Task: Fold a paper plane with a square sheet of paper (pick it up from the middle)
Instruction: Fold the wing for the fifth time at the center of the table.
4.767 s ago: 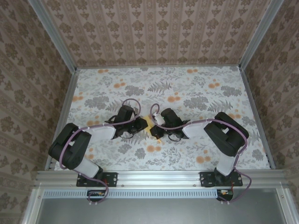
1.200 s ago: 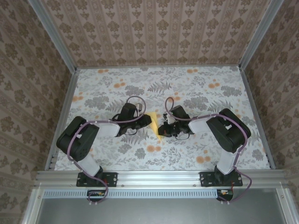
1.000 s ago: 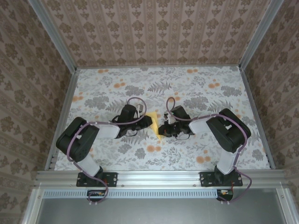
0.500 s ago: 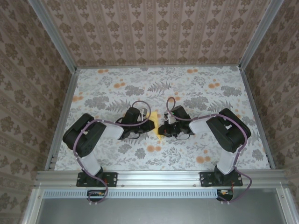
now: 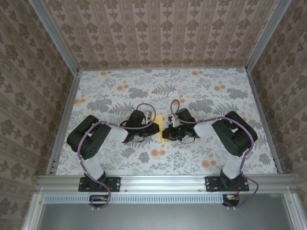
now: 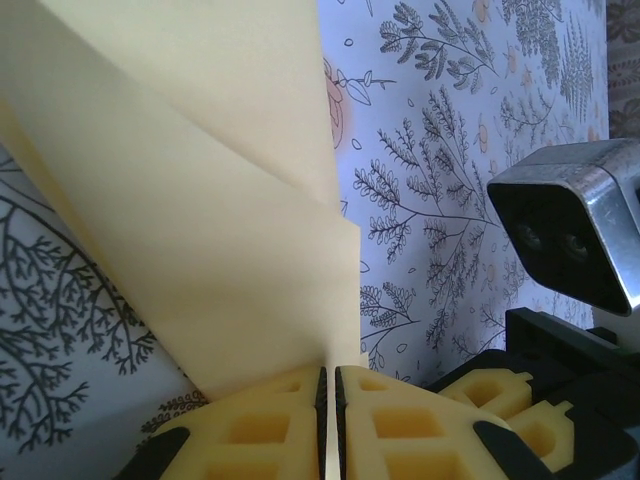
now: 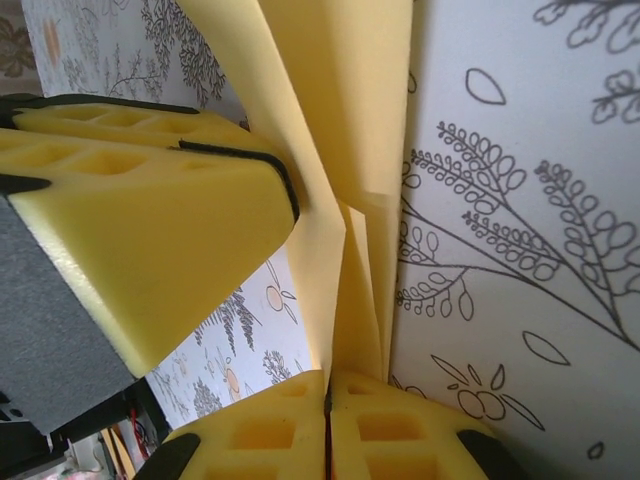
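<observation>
Two end effectors met near the middle of the floral tabletop point(image 5: 120, 91), with the pale yellow sheet of paper point(image 6: 220, 270) pinched between them. The left end effector point(image 6: 328, 375) had its foam fingers pressed narrow on the lower edge of the layered paper; the right end effector point(image 7: 328, 385) was likewise closed on several stacked edges from the opposite side, with the left one's pad just beside it. Some folding looked done, judging by the overlapping flaps and slanted creases; the shape was not yet a slim pointed dart, so I judged the task roughly midway. The lengthwise centre crease seemingly needed tightening; the wings looked unfolded; whether the paper touched the tabletop I could not tell.
</observation>
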Controlling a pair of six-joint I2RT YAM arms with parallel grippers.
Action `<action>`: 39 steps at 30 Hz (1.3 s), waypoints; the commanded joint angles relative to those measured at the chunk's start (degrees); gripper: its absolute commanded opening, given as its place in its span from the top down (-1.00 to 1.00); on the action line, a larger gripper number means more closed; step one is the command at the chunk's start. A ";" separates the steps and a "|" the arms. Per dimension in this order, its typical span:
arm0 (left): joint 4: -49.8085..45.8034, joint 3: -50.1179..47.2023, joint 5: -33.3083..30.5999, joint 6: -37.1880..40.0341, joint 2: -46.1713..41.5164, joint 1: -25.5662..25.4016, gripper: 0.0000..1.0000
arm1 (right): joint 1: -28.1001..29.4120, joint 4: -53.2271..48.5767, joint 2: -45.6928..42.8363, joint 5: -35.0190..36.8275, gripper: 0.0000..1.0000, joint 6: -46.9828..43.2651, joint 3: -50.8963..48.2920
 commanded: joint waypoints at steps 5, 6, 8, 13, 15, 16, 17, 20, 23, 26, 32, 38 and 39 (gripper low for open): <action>-6.53 2.17 -1.54 0.60 1.34 -0.44 0.73 | 0.04 -6.77 -0.83 1.59 0.68 -2.53 0.82; -7.06 2.30 -1.59 0.77 1.38 -0.48 0.73 | 0.02 -7.45 -1.67 1.36 0.66 -2.71 0.95; -7.43 2.40 -1.68 0.86 1.55 -0.51 0.73 | 0.03 -8.97 -2.88 0.96 0.64 -3.21 1.24; -7.61 2.40 -1.77 0.87 1.67 -0.53 0.74 | 0.05 -10.92 -3.83 -0.77 0.69 -3.78 0.96; -7.48 2.22 -1.76 0.78 1.76 -0.50 0.74 | 0.13 -10.80 -3.73 -1.43 0.73 -3.73 0.84; -7.47 2.22 -1.77 0.77 1.77 -0.52 0.74 | 0.22 -10.88 -3.55 -1.70 0.75 -3.78 0.87; -7.47 2.22 -1.85 0.69 1.76 -0.53 0.74 | 0.35 -10.99 -3.42 -1.97 0.75 -3.91 0.96; -7.41 2.22 -1.85 0.60 1.85 -0.57 0.74 | 0.90 -11.51 -2.85 -2.15 0.77 -4.43 1.21; -7.58 2.22 -2.01 0.43 2.02 -0.58 0.75 | 1.35 -12.87 -1.83 -1.44 0.79 -5.47 1.58; -7.68 2.22 -2.03 0.34 2.13 -0.61 0.75 | 1.32 -13.94 -1.82 -0.72 0.76 -5.95 2.01; -7.93 2.14 -2.21 0.34 2.11 -0.70 0.75 | 1.36 -16.16 -5.89 -0.02 0.65 -6.52 2.80; -7.91 2.22 -2.21 0.25 2.45 -0.78 0.75 | 1.58 -16.28 -4.55 -0.54 0.78 -6.76 2.85; -7.85 2.22 -2.21 0.26 2.50 -0.78 0.75 | 1.70 -16.25 -4.19 -0.67 0.80 -6.66 2.98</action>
